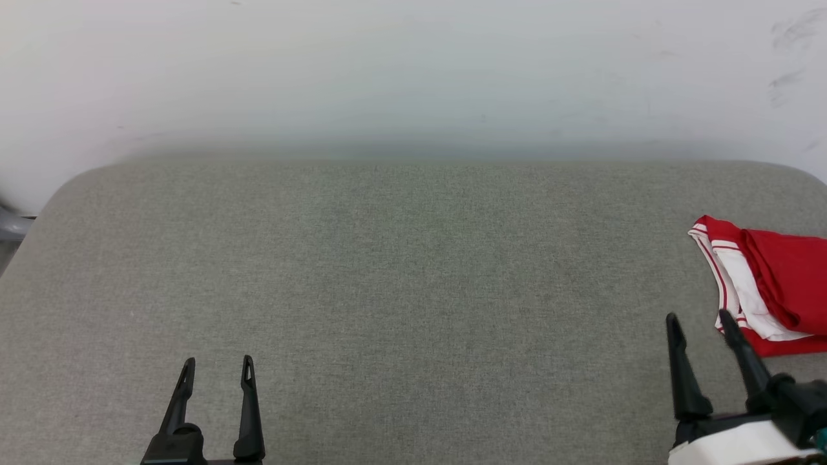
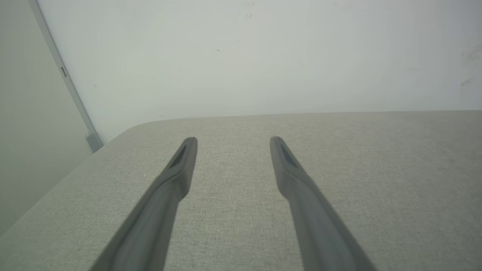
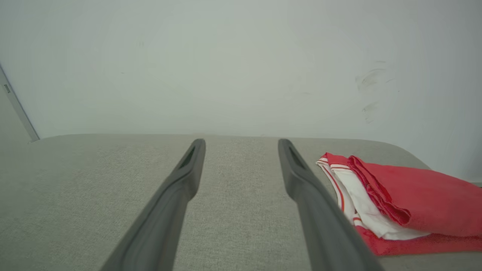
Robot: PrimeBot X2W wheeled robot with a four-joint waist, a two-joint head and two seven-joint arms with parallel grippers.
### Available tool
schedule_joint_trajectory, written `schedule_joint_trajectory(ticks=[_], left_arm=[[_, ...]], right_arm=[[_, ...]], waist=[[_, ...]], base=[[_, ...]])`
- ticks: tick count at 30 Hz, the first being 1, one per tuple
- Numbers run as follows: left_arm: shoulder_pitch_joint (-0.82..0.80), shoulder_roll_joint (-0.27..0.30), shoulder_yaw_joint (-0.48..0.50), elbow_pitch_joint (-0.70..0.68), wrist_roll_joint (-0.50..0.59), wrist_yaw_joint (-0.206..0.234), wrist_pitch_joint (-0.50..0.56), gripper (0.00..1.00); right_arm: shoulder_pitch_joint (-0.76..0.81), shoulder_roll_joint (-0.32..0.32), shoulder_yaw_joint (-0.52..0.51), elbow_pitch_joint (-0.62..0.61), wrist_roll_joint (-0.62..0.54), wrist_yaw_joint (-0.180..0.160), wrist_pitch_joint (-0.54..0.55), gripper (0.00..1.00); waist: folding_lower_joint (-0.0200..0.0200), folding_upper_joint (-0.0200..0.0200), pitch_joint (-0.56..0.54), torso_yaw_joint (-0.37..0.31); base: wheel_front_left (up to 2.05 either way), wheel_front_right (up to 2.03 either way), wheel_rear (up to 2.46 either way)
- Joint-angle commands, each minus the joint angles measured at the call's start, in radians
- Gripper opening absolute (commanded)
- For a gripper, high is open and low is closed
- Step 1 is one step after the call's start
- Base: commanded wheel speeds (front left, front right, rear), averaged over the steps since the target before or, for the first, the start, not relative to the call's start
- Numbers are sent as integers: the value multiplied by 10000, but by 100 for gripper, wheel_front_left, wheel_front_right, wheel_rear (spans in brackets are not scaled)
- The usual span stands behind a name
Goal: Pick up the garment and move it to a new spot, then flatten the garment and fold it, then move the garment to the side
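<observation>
Right now the garment sits at the far right of the grey fabric surface, folded into a bundle and cut off by the right edge of the head view. The red layer is on top, a white layer with red-and-white striped trim pokes out on its left side, and a red strip lies under it along the near edge. No lettering is visible.

The right gripper is at the lower right, with its fingers spread apart and nothing between them. Its outer fingertip overlaps the garment's near-left corner in the head view. In the right wrist view that same finger crosses in front of the striped edge, but is not touching it. The gap between the fingers frames bare surface just left of the garment.

The left gripper is at the lower left, its fingers also apart and empty. It is over bare surface, well apart from the garment.

The pale wall runs behind the surface, with dark scuff marks toward its right. The left wrist view shows a grey vertical strip on the wall past the surface's rounded far-left corner. Between the two grippers there is just open fabric surface.
</observation>
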Motion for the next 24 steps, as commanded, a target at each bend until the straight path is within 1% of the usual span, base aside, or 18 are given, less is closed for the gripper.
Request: schedule_joint_trajectory(ticks=[1, 11, 22, 23, 24], left_arm=[[99, -24, 39, 11, 15, -61, -22, 100], [289, -71, 89, 142, -143, -405, -21, 100], [360, -121, 167, 354, -173, -627, -21, 100], [254, -133, 136, 395, -195, -615, 3, 0], [252, -144, 133, 497, -221, -614, 6, 0]], right_arm=[[250, 146, 73, 16, 27, -12, -94, 100], [1042, 470, 337, 161, -71, -12, -295, 100], [1100, 536, 243, 286, -141, -12, -363, 100], [1034, 479, 258, 329, -100, 0, -307, 0], [1044, 480, 270, 408, -84, 2, -302, 0]], waist=[[1, 0, -87, 3], [1, 0, -295, 66], [1, 0, -338, 88], [2, 0, -338, 87], [2, 0, -338, 87]], base=[[0, 0, 0], [0, 0, 0], [0, 0, 0], [0, 0, 0], [0, 0, 0]])
